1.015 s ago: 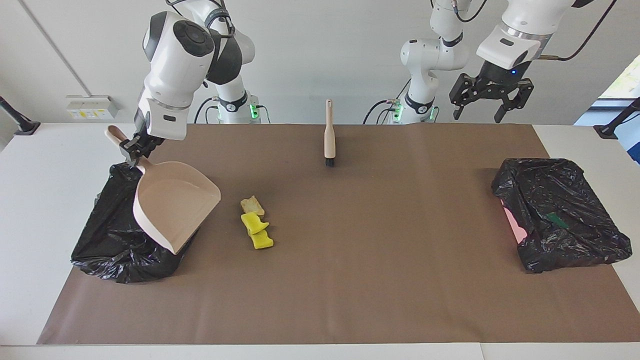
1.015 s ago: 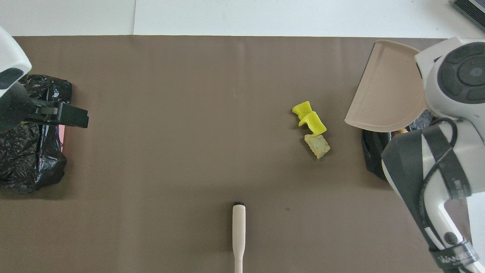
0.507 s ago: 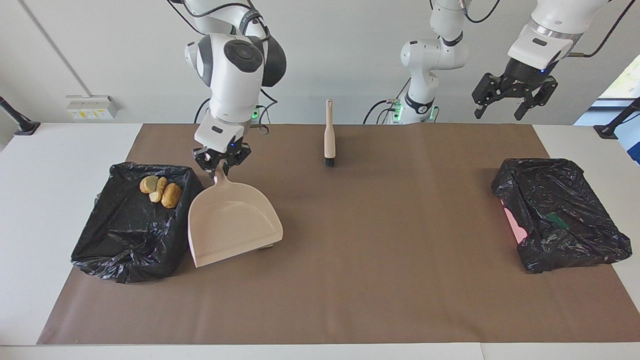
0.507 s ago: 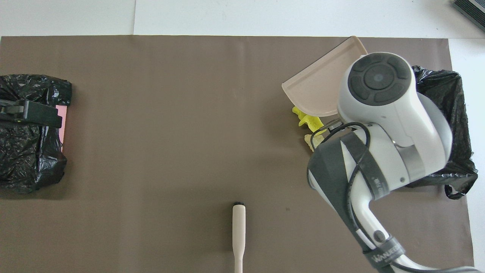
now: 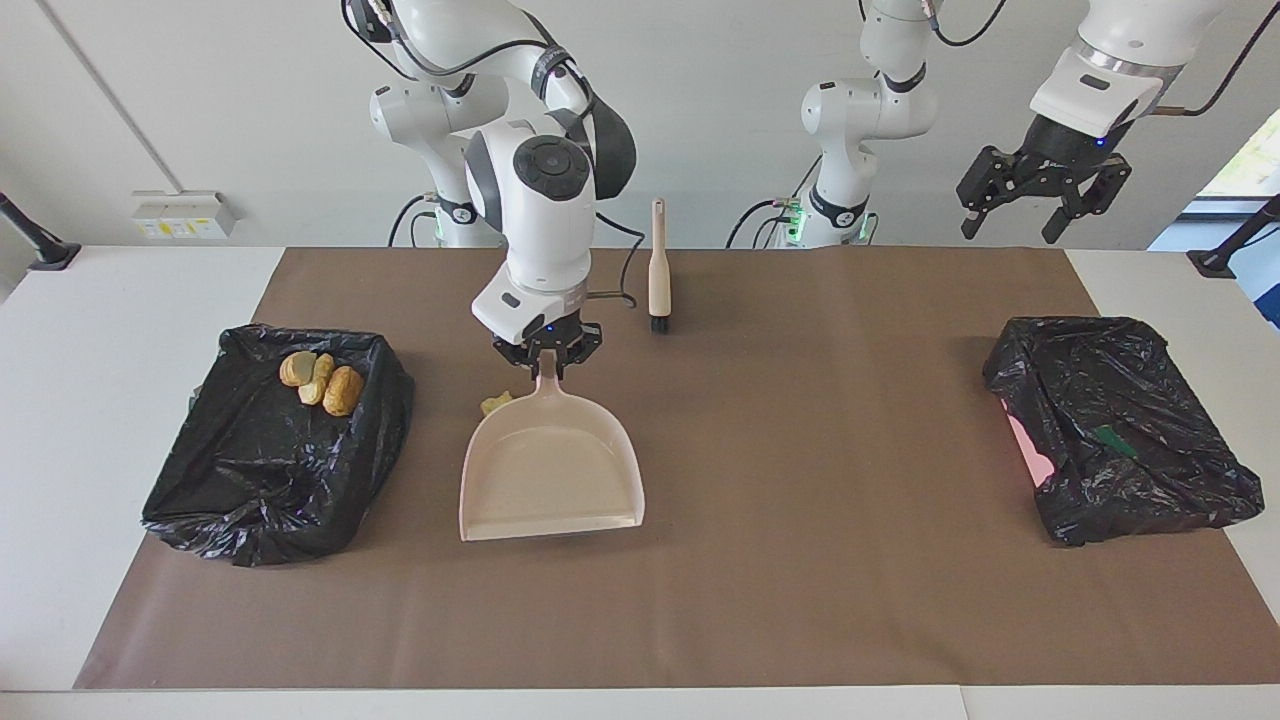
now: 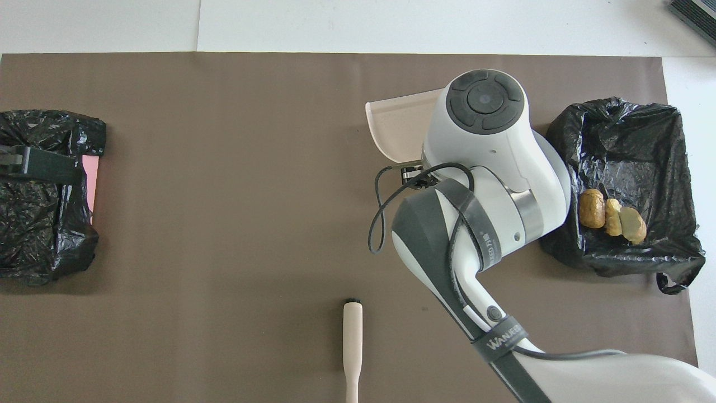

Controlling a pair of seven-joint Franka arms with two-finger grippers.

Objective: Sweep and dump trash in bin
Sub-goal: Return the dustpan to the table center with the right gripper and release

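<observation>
Three golden-brown pastries [image 5: 320, 381] are seen lying together inside the black-lined bin [image 5: 250, 490] at the right arm's end of the table, in the part of it nearer the robots, so that share of the trash is judged done. Of the remaining scraps only a small yellow-and-beige bit [image 5: 495, 404] is visible on the brown mat [image 5: 800, 600], at about eight o'clock from the dustpan's handle in the facing view and partly hidden by the pan's back edge; whatever else lies there is hidden under the pan. These scraps are judged still to be swept up and dumped.

The pale pink dustpan [image 5: 550, 470] is held low over the mat, mouth turned away from the robots; whether its lip is touching the mat cannot be told. Its handle is pinched by the right gripper [image 5: 547, 352], whose fingers are pressed together on it, the arm being bent steeply down over the pan. The beige hand brush [image 5: 657, 265] is left untouched on the mat, nearer to the robots, at about one o'clock from the pan.

The left gripper [image 5: 1045, 195] is held high with its fingers spread, empty, above the second black-lined bin [image 5: 1120, 430]; that arm is waiting.
</observation>
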